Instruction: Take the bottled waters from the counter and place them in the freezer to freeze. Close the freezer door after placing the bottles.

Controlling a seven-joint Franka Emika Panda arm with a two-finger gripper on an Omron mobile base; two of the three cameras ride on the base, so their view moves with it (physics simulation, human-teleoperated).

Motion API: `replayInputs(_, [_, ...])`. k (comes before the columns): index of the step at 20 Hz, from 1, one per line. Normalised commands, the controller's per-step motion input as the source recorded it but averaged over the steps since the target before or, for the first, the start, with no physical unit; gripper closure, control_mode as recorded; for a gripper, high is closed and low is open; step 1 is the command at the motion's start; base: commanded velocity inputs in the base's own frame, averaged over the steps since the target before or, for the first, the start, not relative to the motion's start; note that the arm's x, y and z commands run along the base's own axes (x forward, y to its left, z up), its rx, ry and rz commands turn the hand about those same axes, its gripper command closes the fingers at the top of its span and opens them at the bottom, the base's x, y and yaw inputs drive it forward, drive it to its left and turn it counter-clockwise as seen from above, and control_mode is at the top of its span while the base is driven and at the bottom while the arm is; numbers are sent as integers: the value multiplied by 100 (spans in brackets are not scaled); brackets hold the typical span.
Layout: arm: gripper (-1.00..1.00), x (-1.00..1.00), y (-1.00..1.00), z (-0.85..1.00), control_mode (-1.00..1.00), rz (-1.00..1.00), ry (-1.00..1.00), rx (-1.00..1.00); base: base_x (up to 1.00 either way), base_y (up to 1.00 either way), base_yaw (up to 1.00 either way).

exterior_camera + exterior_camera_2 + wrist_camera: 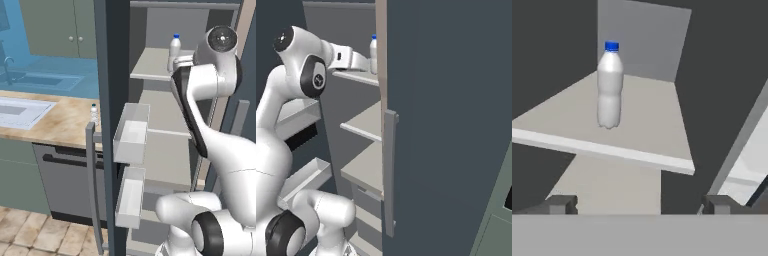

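On the upper freezer shelf, one bottle (609,85) stands upright, free of the gripper (639,204).

High in the left base view that bottle (174,52) sits at the top centre, on a pale shelf (150,67) inside the freezer (165,120), with the arm's wrist just beside it. Seen from the hand, the fingers (559,204) are spread wide at the bottom corners of the frame, well short of the bottle and holding nothing. Left of centre in the left base view, the second bottle (93,114) stands on the counter (55,122), close to the edge of the open door (111,125), whose white bins (131,134) face inward.
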Motion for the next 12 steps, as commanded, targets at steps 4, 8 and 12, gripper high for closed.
replayInputs(4, [-100, -61, 23, -1, -100, 5, 41, 3, 0, 0, 0])
replayInputs(8, [-100, -81, 8, -8, -100, 2, 9, 14, 0, 0, 0])
replayInputs(12, [-100, -60, 0, -33, -100, 1, 0, 20, 0, 0, 0])
